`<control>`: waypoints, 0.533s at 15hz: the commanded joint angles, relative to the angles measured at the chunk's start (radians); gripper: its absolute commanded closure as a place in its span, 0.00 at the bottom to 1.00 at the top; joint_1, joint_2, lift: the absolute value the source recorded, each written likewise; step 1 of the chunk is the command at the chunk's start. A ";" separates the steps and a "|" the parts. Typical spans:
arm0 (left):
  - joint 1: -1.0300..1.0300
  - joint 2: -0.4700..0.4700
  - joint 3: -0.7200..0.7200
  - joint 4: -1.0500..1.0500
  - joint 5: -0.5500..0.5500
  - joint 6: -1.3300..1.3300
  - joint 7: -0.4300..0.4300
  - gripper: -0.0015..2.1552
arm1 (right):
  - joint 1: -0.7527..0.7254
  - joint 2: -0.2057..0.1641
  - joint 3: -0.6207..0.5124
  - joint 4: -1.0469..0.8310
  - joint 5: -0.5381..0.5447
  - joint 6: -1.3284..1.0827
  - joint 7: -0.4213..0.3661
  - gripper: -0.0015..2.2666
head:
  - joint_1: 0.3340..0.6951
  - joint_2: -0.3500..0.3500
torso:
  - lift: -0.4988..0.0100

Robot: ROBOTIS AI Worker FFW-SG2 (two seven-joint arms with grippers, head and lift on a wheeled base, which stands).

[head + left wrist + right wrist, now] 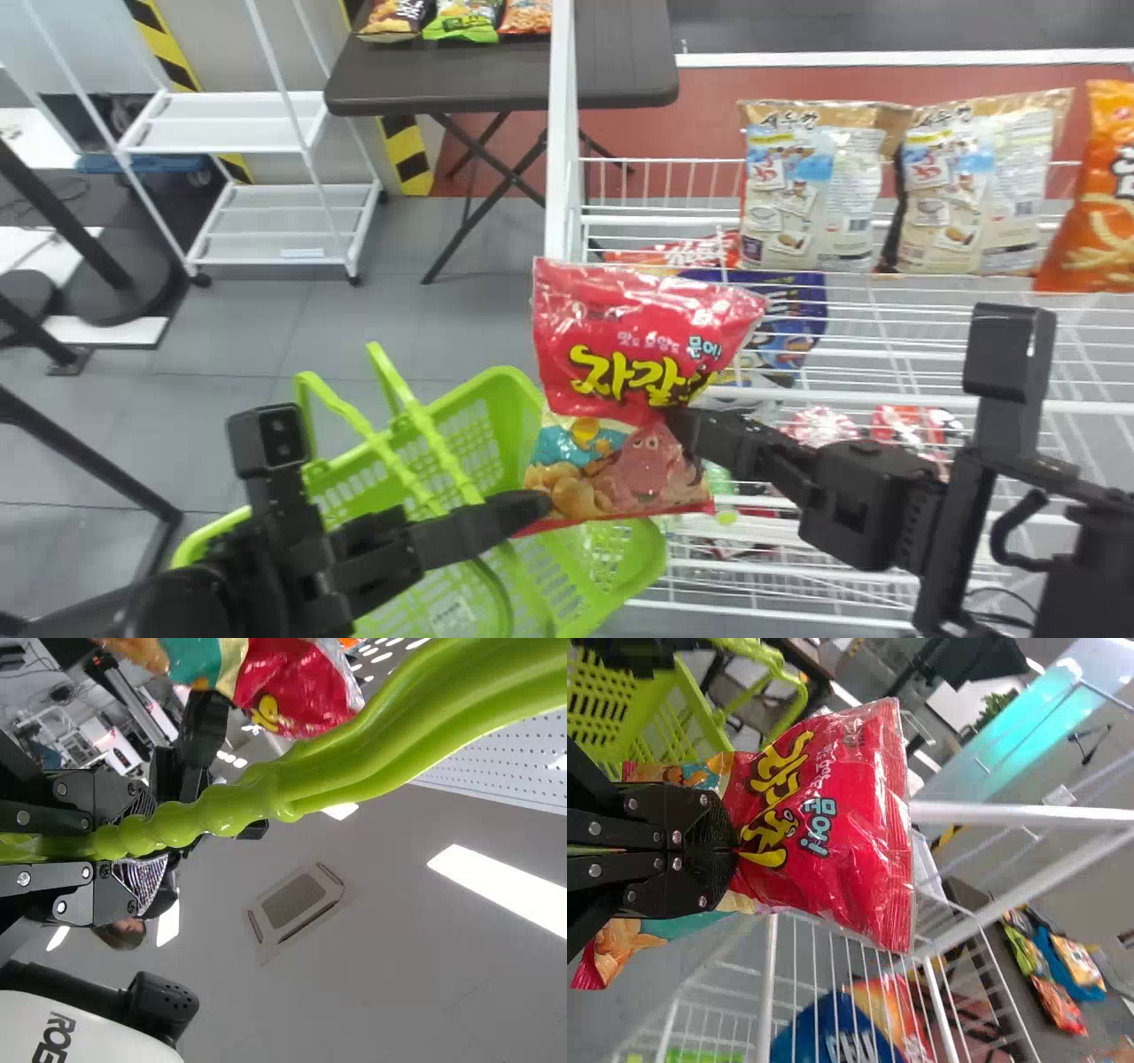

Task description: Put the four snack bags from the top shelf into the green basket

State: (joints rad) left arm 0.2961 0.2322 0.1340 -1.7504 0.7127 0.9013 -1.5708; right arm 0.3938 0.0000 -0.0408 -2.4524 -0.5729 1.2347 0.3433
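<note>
Right gripper (733, 850) clamped on red snack bag (633, 310), long axis near upright, at green basket's (512, 390) right end. Left gripper (137, 835) grips handle (221, 811). Drop likely wants shift left, then down.

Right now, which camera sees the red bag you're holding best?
Head view: the red bag shows nearly whole. Right wrist view: closer, but the right gripper hides part of its lower half. Left wrist view: partly cut off.

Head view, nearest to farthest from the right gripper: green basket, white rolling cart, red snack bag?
1. Red snack bag: held in the right gripper.
2. Green basket: to the left, partly behind the bag.
3. White rolling cart: far left, on the floor beyond the basket.
</note>
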 commanded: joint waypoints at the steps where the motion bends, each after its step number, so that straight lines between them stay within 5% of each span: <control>1: 0.000 -0.002 -0.002 -0.001 0.005 0.000 -0.010 1.00 | -0.024 0.001 0.064 0.036 0.008 -0.002 -0.004 0.99 | 1.00 0.71 | 0.98; 5: 0.000 -0.002 -0.007 -0.009 0.011 0.003 -0.010 1.00 | -0.070 0.001 0.165 0.174 0.062 -0.005 -0.013 0.99 | 1.00 0.82 | 0.98; 6: 0.000 -0.002 -0.008 -0.009 0.013 0.003 -0.010 1.00 | -0.084 0.001 0.188 0.193 0.114 0.010 -0.013 0.83 | 1.00 0.84 | 0.98; 8: 0.000 -0.004 -0.011 -0.009 0.013 0.003 -0.010 1.00 | -0.102 0.001 0.200 0.227 0.131 0.041 -0.010 0.00 | 1.00 0.87 | 0.98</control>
State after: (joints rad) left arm 0.2960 0.2300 0.1251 -1.7597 0.7253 0.9043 -1.5708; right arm 0.3038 -0.0001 0.1486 -2.2492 -0.4563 1.2584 0.3314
